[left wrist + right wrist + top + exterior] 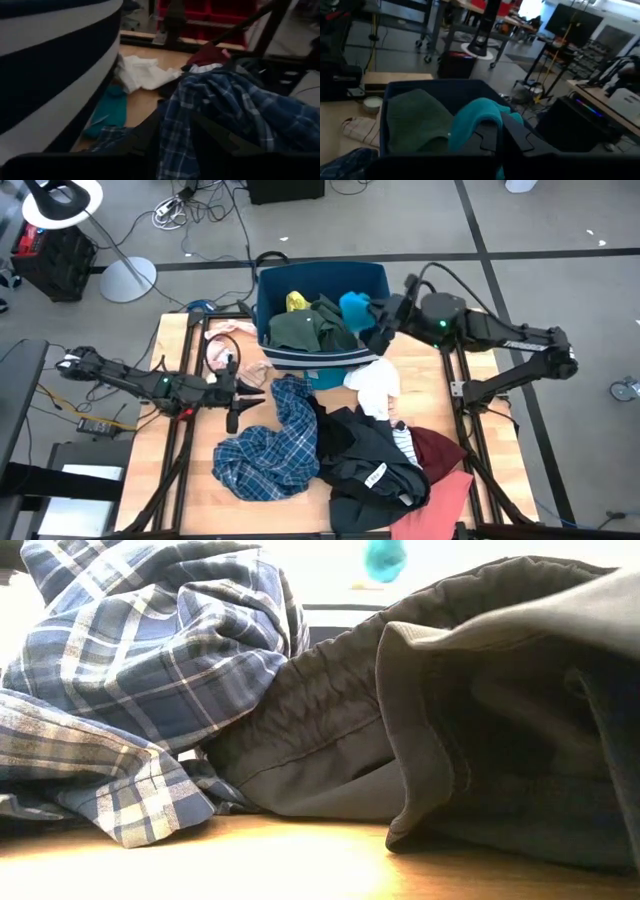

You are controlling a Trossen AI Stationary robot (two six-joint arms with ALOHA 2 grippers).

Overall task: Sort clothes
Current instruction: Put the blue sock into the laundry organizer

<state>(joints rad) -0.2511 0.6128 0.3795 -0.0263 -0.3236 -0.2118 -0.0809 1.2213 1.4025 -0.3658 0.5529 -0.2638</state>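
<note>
A navy bin (pixel 375 275) at the table's far middle holds yellow (pixel 296 302) and dark green (pixel 310 330) garments. My right gripper (pixel 378 325) is over the bin's right side, shut on a teal cloth (pixel 480 117), which also shows in the low view (pixel 385 558). A blue plaid shirt (pixel 275 445) lies heaped on the table in front of the bin. My left gripper (pixel 250 392) is open, level, at the shirt's left edge (pixel 175 145). Black and dark grey garments (pixel 370 455) lie to the right of the shirt. My right gripper pinches a bunched fold of the teal cloth (pixel 487 122) between its two fingers, coming level from the table's right side. The cloth is lifted clear above the dark green garment in the bin and droops slack over one finger (pixel 485 140). My left gripper's fingers (pixel 145 140) are beside the plaid shirt's edge, not touching it.
A white garment (pixel 375 385) lies just in front of the bin, with a teal piece (pixel 107 112) beside the bin's wall. Maroon (pixel 438 448) and salmon pink (pixel 450 495) garments lie at the near right. A pale pink garment (pixel 235 340) lies left of the bin.
</note>
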